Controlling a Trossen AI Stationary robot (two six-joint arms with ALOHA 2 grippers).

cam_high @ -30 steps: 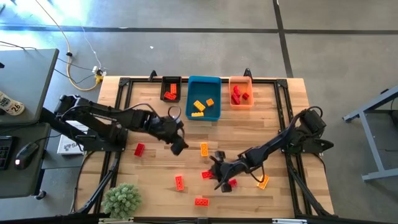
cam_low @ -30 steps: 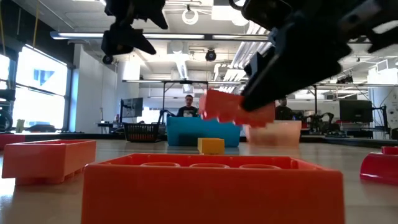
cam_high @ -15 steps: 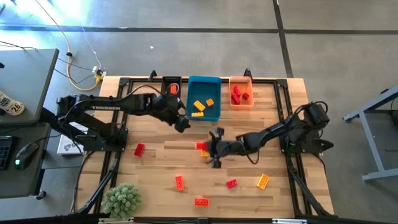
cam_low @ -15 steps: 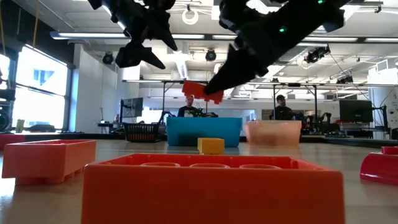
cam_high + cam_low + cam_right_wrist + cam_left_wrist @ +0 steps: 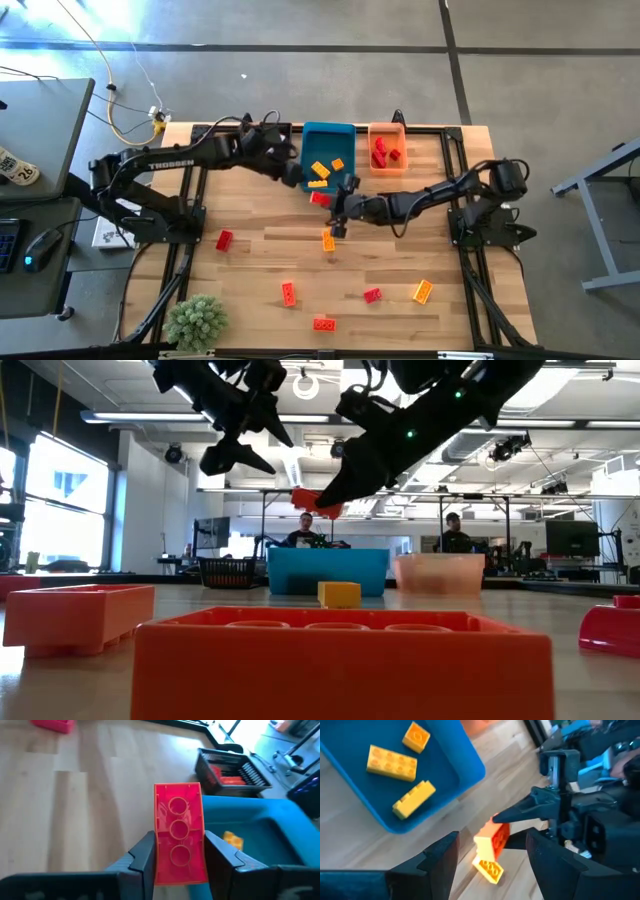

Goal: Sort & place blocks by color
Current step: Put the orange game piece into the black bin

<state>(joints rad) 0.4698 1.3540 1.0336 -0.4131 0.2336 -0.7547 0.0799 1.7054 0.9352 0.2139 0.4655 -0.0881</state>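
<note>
My right gripper (image 5: 333, 203) reaches in from the table's right and is shut on a red block (image 5: 320, 198), held in the air just near of the blue bin (image 5: 345, 186). In the low view the red block (image 5: 318, 502) hangs high above the table. My left gripper (image 5: 291, 176) hovers open beside the blue bin's left near corner and touches nothing. The blue bin holds yellow-orange blocks (image 5: 391, 761). One yellow-orange block (image 5: 328, 240) lies flat on the table below the right gripper. Red blocks (image 5: 288, 293) and an orange one (image 5: 422, 291) lie scattered on the near half. My right gripper pinches the red block between its two fingers (image 5: 145, 855), one on each long side at the block's near end (image 5: 179, 867). The fingers lie along the block, coming from the table's right. The block is lifted clear, its hollow underside toward the wrist camera.
A black bin (image 5: 275, 143) with red blocks and an orange bin (image 5: 387, 160) with red blocks flank the blue bin along the far edge. A green plant (image 5: 196, 320) sits at the near left corner. More red blocks lie at the left (image 5: 224, 240) and near edge (image 5: 322, 323).
My right gripper, still shut on the red block, has carried it from the table's near middle toward the far edge, up to the blue bin, and raised it higher. My left gripper has moved from the table's middle toward the far edge, to the blue bin's left near corner.
</note>
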